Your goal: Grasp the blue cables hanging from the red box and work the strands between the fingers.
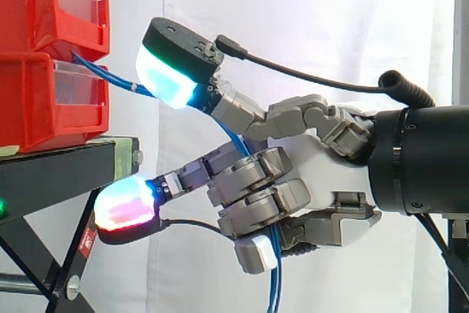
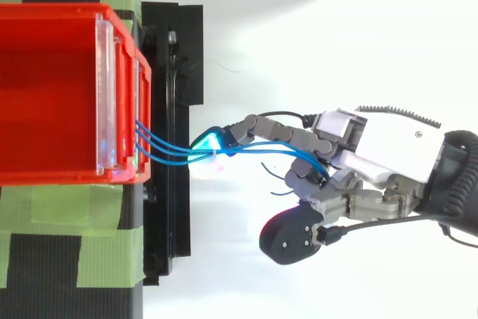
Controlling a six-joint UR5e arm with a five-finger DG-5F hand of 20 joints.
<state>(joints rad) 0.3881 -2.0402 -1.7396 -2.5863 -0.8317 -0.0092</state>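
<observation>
Thin blue cables (image 2: pixel 193 155); several strands, bunched.

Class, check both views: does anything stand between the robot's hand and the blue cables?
Nothing visible does. The blue cables run from the red bins straight into the hand, whose curled fingers close round them.

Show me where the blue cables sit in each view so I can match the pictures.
Side view: the blue cables slope down from between the red bins at upper left, pass through the robot hand, then hang to the bottom edge.
Top view: the blue cables run right from the bin front, centre left, into the robot hand.
Shared landmark: the red bins.
</observation>
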